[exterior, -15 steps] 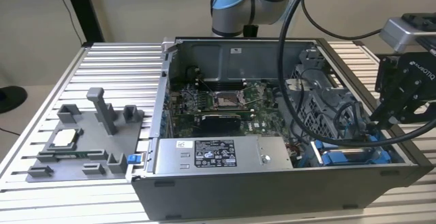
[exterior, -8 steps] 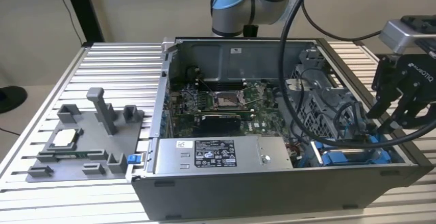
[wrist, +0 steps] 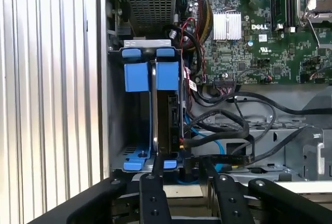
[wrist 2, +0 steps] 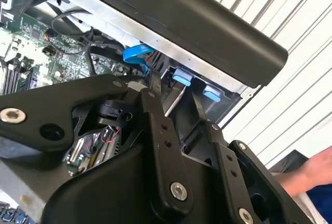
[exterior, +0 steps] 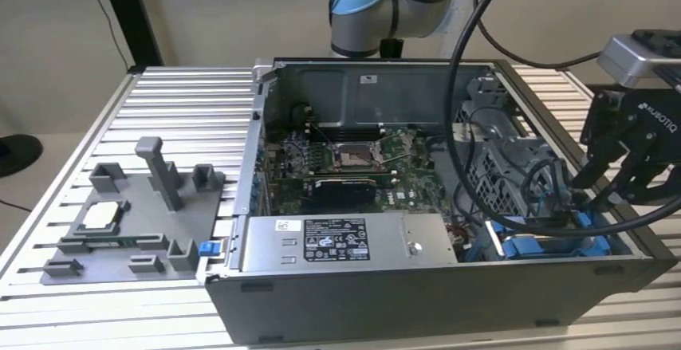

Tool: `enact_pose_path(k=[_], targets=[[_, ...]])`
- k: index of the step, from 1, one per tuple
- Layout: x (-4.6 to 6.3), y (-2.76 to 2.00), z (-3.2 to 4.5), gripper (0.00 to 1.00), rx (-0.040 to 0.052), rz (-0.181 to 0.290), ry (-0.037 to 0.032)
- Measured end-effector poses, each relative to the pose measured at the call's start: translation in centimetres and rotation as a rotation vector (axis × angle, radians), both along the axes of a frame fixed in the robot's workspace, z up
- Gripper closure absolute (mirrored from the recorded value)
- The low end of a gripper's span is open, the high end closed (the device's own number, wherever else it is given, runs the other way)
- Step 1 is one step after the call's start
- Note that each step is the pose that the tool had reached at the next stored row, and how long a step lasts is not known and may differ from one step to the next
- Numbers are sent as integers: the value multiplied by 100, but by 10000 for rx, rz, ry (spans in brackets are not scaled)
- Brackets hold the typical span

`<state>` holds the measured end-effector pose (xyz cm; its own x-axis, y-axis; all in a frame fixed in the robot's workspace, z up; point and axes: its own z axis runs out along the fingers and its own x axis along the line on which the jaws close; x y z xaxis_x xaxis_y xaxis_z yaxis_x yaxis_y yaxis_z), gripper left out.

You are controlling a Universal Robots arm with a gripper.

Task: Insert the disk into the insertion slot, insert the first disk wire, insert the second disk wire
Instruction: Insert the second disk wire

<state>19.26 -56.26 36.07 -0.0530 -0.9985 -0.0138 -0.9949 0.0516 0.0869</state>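
1. Ribbed metal tabletop (exterior: 64,286) carries an open computer case (exterior: 426,310) across the centre and right of the exterior view, with a grey parts stand (exterior: 139,222) at lower left.
2. Nearest inside the case, a grey labelled box (exterior: 340,242) lies along the front wall.
3. To its right, in the lower right corner, sits the drive bay (wrist: 116,105) with blue tabs.
4. In the first wrist view the disk (wrist: 167,76) stands on edge inside that bay in its blue carrier.
5. At the right edge of the exterior view, the gripper (wrist: 181,162) hangs over the bay. Its fingers (wrist: 153,193) are spread well apart on either side of the disk's end and clasp nothing.
6. Black wires (wrist: 223,117) loop just beside the disk.
7. Farther back lies the green circuit board (exterior: 362,159).
8. Farthest, the arm (exterior: 372,7) shows at top centre.
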Motion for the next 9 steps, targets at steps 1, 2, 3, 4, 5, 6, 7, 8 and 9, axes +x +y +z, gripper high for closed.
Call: enact_pose_path(k=[1, 2, 3, 4, 5, 6, 7, 8, 9], targets=[[0, 3, -5, 0, 0, 0, 39], [0, 3, -10, 0, 3, 0, 57], [0, 3, -11, 0, 2, -1, 59], [0, 4, -12, 0, 1, -1, 59], [1, 4, -13, 0, 1, 0, 59], [1, 4, -13, 0, 1, 0, 59], [1, 5, -14, 0, 1, 0, 60], [1, 5, -16, 0, 3, 0, 60], [1, 6, -18, 0, 5, 0, 60]])
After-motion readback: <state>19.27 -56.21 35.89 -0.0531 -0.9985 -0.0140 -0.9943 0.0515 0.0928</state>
